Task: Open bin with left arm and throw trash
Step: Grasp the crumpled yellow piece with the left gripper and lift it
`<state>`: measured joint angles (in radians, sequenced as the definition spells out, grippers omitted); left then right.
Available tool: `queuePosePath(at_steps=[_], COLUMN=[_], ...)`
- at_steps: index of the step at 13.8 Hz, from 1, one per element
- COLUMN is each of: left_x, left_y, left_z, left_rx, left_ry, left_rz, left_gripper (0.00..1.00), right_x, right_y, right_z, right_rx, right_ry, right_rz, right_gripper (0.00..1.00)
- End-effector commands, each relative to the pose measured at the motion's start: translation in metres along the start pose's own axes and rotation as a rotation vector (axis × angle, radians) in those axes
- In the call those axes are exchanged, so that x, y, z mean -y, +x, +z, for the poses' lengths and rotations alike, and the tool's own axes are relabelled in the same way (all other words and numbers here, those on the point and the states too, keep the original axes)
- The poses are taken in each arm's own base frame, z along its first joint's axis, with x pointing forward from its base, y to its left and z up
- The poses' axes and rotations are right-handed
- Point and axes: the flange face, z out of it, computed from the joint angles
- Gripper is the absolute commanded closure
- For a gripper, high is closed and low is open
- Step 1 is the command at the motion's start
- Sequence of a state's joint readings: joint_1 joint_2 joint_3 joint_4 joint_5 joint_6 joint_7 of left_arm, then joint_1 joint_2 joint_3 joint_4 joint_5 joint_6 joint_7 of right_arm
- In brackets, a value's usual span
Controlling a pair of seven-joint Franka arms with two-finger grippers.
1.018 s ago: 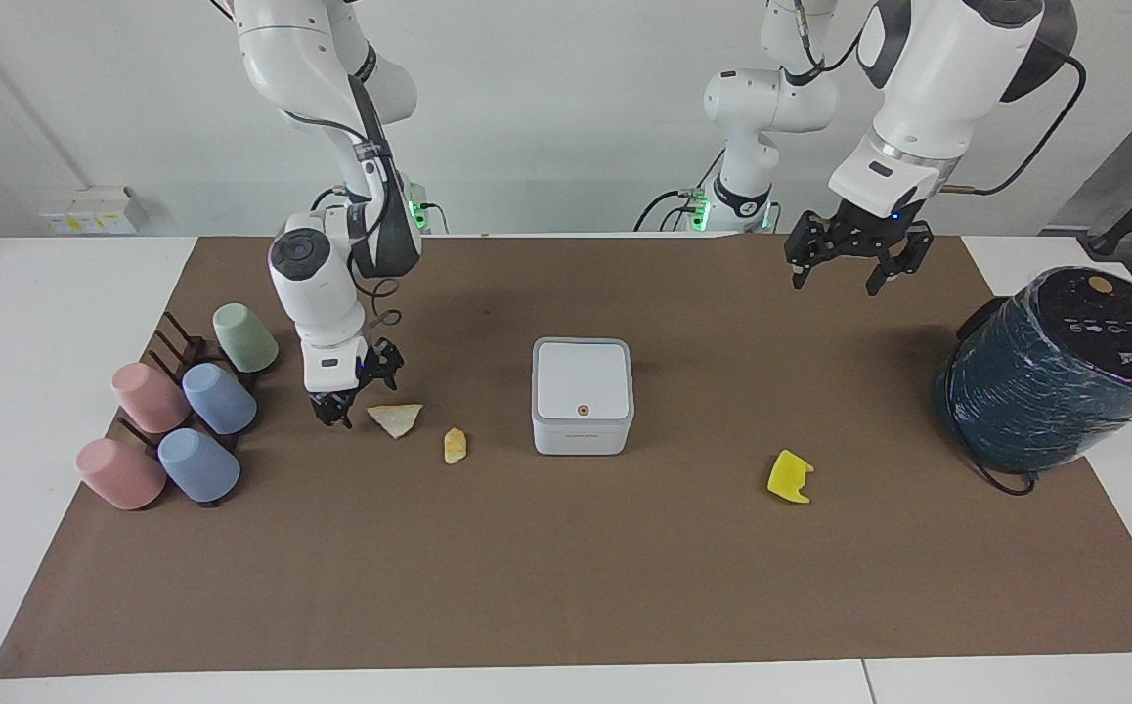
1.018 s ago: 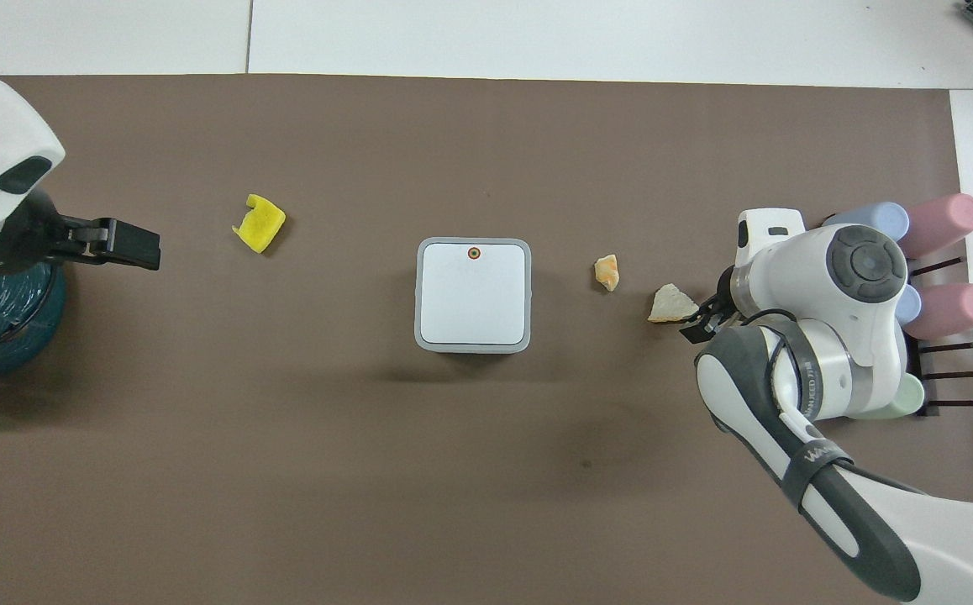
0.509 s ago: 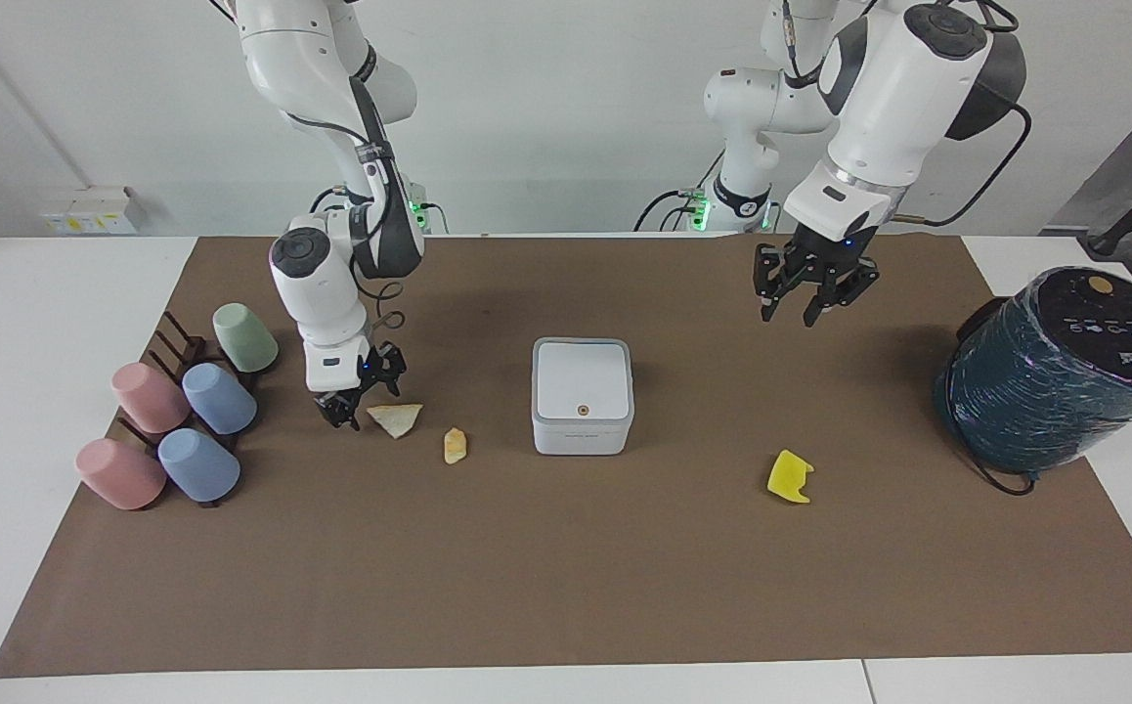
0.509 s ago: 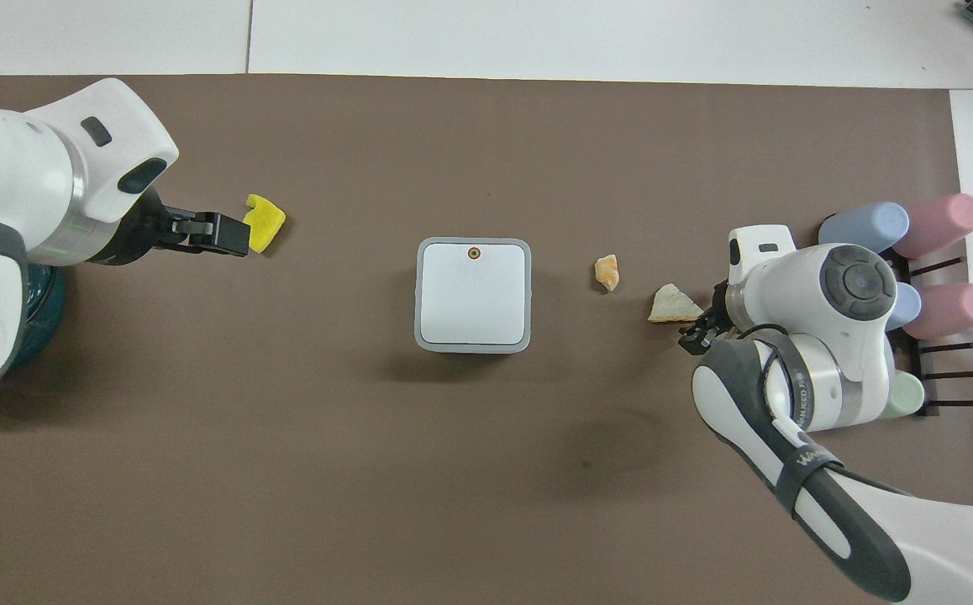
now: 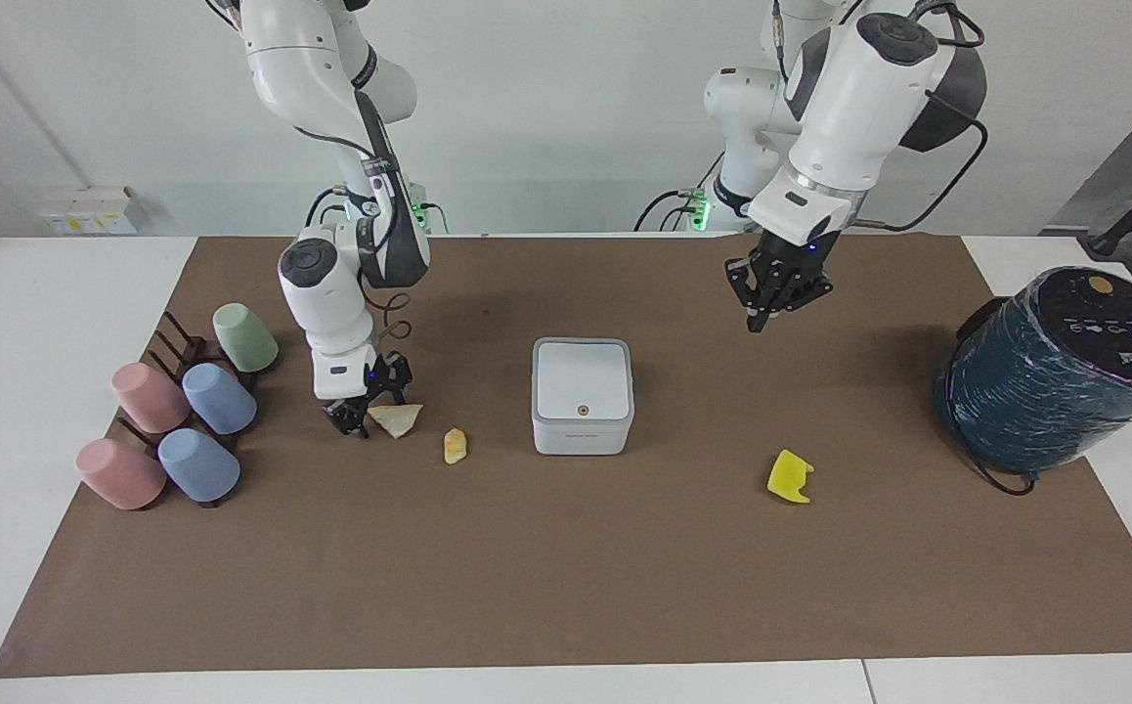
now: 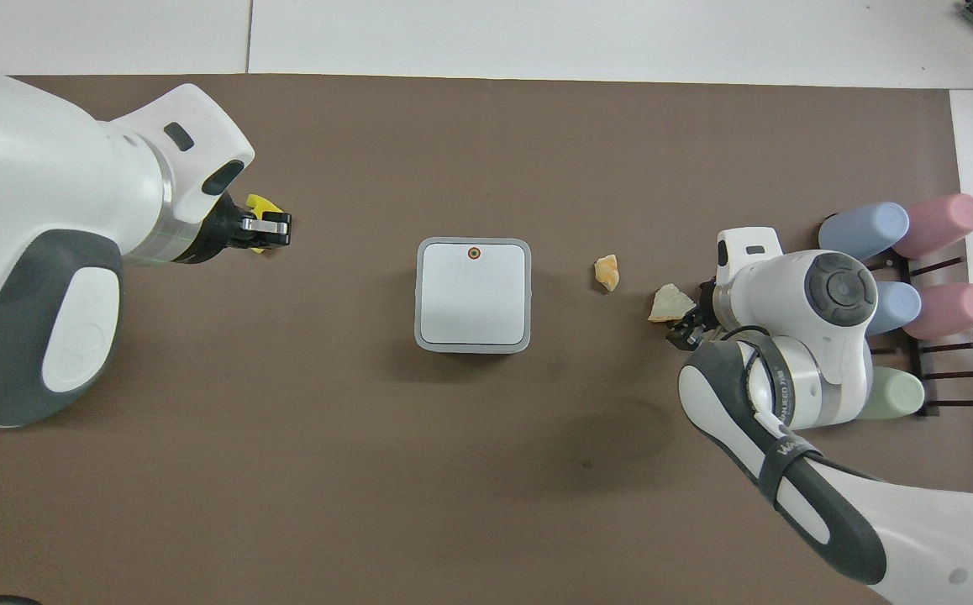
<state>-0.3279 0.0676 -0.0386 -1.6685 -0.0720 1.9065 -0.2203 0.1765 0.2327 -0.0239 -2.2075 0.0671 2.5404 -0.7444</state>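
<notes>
Since the earlier frames the left gripper (image 5: 760, 311) has swung inward from beside the dark teal cylinder (image 5: 1055, 372) and now hangs in the air over the brown mat (image 5: 566, 567), between that cylinder and the bin (image 5: 582, 394); whether its fingers are spread or pressed together I cannot tell. Meanwhile the right gripper (image 5: 359, 416) has edged toward the bin and sits low at the mat, its fingers spread, right against the beige triangle scrap (image 5: 396, 418).

That bin stands mid-mat with its lid shut, the orange dot (image 5: 583, 410) at the lid edge farther from the robots. Beside the bin, toward the right arm's end, lies the small yellow-orange lump (image 5: 455, 445), with the beige triangle next to it. Toward the left arm's end, and farther from the robots than the bin, lies the bright yellow piece (image 5: 789, 476). Well past the triangle from the bin, pastel cups (image 5: 185, 416) rest on a dark rack (image 5: 175, 344).
</notes>
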Motion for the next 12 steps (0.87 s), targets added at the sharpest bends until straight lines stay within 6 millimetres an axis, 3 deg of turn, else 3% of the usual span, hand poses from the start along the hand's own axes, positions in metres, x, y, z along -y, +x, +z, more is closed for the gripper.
queuePosePath(at_steps=[1,2,5,8,12], left_x=[-0.019,-0.022,-0.037,-0.056,-0.081], left_y=[0.005,0.010,0.016,0.015,0.009], left_z=[0.026,0.032,0.053,0.069,0.081], left_rx=[-0.019,-0.030,-0.038,-0.047,-0.059], left_ry=[-0.031,-0.055,-0.113,-0.140,-0.189], left_rz=[-0.052,-0.079,-0.097,-0.100,-0.115], left_gripper=[1.00,1.00,1.00,1.00,1.00], right_x=[-0.001,-0.002,-0.004,-0.005,-0.002], right_y=[0.002,0.002,0.003,0.011,0.018], right_z=[0.000,0.000,-0.002,-0.018,-0.059], right_rx=[-0.027,-0.027,-0.030,-0.031,-0.049], right_ry=[0.005,0.005,0.006,0.014,0.015], right_rz=[-0.015,-0.013,0.059,0.172,0.296], right_gripper=[0.81,0.99,1.00,1.00,1.00])
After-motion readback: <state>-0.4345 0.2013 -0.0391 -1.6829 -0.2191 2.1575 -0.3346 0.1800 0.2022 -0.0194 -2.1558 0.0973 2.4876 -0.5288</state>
